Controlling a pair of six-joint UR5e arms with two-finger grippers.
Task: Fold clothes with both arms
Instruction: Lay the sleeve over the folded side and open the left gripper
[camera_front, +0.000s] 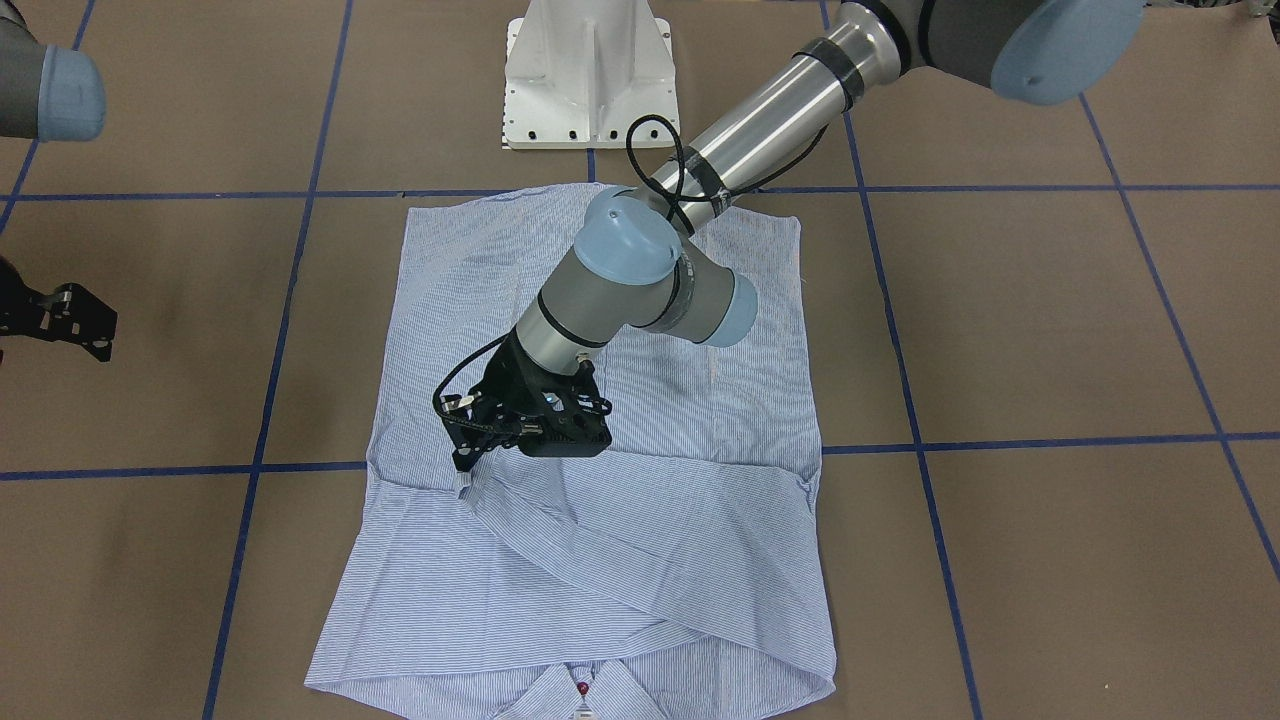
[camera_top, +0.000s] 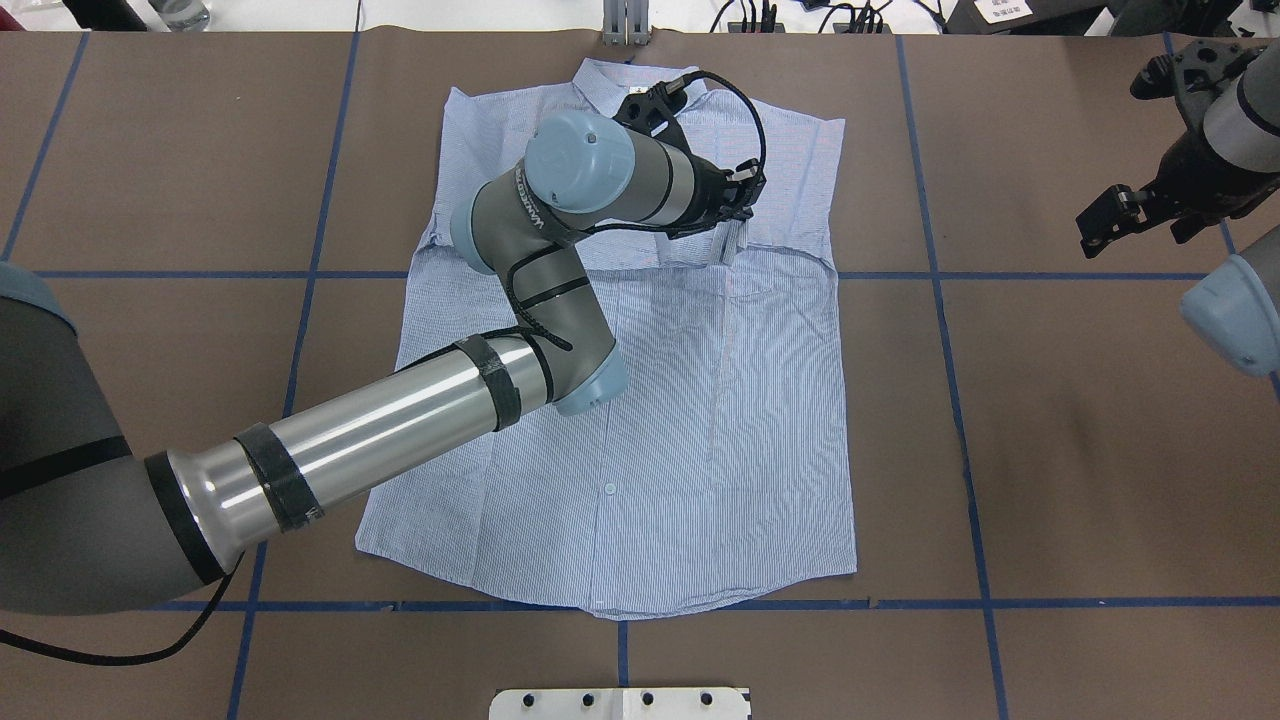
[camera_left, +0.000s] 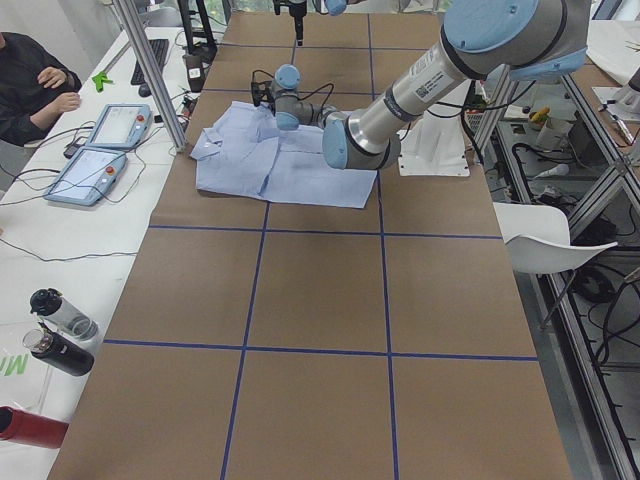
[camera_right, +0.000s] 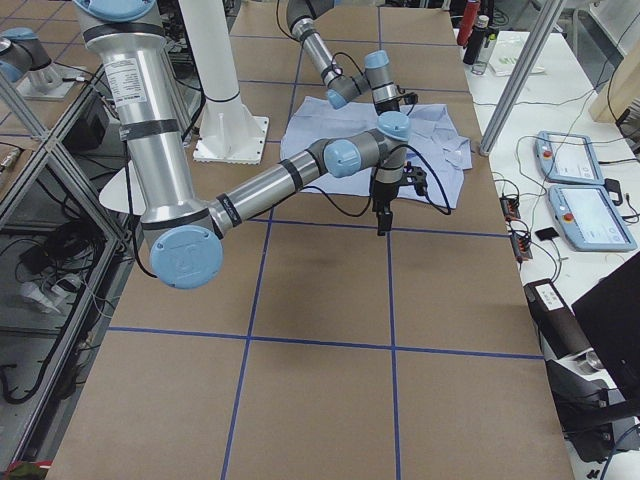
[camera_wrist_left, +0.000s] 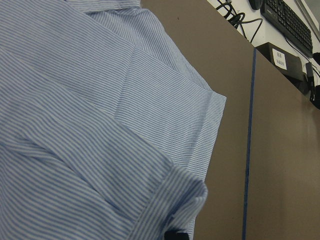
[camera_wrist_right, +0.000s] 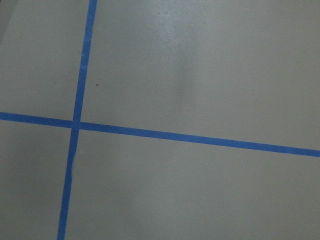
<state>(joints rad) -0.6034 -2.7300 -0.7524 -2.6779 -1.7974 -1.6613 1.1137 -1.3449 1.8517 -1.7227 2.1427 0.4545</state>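
1. A brown table (camera_front: 1050, 330) crossed by blue tape lines holds one light blue and white striped button-up shirt (camera_front: 640, 560), lying flat at its middle.
2. My left black claw (camera_front: 466, 462) sits low at a folded sleeve's cuff; I cannot tell whether it grips.
3. My right black claw (camera_top: 1110, 218) hangs over bare table, well apart from the shirt; its spread is unclear.

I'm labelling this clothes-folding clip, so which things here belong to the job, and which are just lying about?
Part of the job: striped shirt; left gripper; right gripper.

Lying about: white pedestal base; teach pendants; bottles; white chair.
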